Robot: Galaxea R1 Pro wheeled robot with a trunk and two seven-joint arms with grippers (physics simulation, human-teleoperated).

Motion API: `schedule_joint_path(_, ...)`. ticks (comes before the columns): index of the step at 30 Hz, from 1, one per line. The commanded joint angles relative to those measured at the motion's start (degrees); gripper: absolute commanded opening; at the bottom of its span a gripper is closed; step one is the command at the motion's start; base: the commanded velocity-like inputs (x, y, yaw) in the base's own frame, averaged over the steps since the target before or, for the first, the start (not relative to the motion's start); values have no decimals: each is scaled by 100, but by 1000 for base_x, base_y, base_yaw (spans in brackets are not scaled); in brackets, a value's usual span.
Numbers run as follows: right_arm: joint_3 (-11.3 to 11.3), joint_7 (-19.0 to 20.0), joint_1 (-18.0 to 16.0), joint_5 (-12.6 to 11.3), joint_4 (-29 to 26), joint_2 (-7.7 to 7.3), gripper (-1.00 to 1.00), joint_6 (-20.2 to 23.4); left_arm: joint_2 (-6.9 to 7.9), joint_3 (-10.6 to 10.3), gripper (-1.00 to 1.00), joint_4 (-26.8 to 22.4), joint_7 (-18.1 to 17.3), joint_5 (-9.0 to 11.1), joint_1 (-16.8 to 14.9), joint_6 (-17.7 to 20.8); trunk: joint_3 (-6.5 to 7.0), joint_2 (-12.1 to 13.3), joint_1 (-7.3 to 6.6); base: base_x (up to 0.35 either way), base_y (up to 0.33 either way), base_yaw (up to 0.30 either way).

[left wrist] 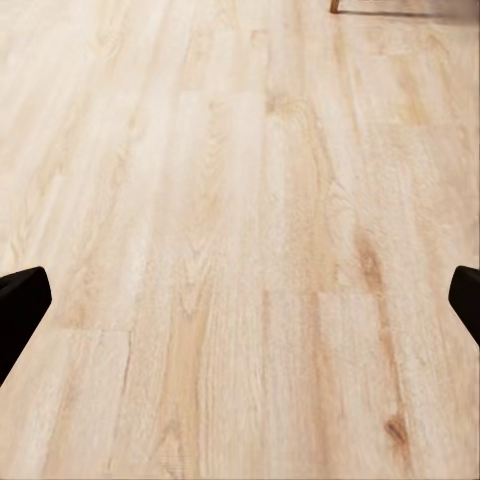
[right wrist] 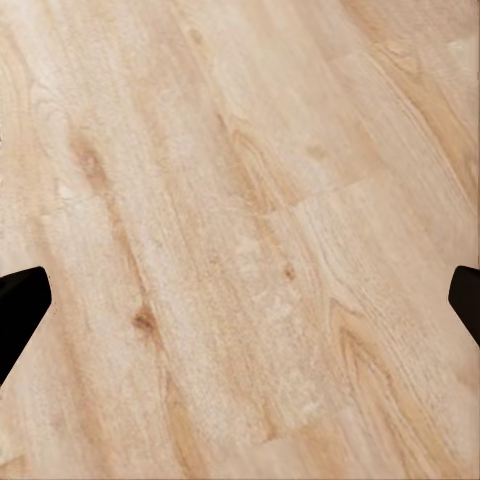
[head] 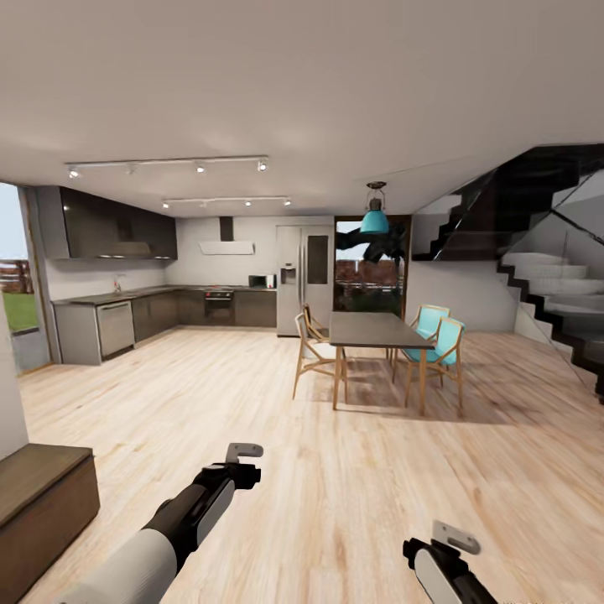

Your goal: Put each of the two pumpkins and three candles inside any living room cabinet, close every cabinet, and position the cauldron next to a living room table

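Pale plank wood floor (head: pixel 352 470), grain and dark knots distinct, with a soft satin sheen; long low dark brown wooden cabinet (head: pixel 42 495) — matt, plain-fronted; dining table (head: pixel 373 330) with smooth dark matt top on light wooden legs; light-wood chairs with turquoise seats (head: pixel 440 340); glossy dark grey kitchen cupboards (head: pixel 117 225); brushed-metal-looking refrigerator (head: pixel 304 277); glossy turquoise pendant lamp (head: pixel 375 220); black staircase (head: pixel 537 243) — reflective glass railing.

I see pale plank wood floor (head: pixel 252 394) carrying a dark-topped dining table (head: pixel 373 329) at one o'clock and a low dark brown wooden cabinet (head: pixel 42 503) at nine.
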Motion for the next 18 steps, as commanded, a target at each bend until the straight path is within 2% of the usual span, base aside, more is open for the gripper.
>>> schedule_joint_path(1,11,65,-6,-42,-8,-17,100,22,5,-34,100,-10,54,61,-5,22,-8,-4,3,275,-140,-297)
schedule_joint_path(6,-31,297,-6,-60,-3,-30,100,47,6,-36,100,-9,54,61,-5,17,-8,-4,3,303,-63,-299)
schedule_joint_path(11,-42,355,-6,-66,-2,-39,100,67,6,-40,100,-9,54,62,-6,13,-8,-4,3,280,-13,-300)
schedule_joint_path(15,-50,443,-6,-69,-2,-53,100,80,6,-40,100,-9,54,66,-6,12,-8,-4,3,105,-3,-299)
schedule_joint_path(18,-53,665,-6,-60,-2,-66,100,87,6,-42,100,-9,54,69,-6,7,-13,-4,3,33,-1,-289)
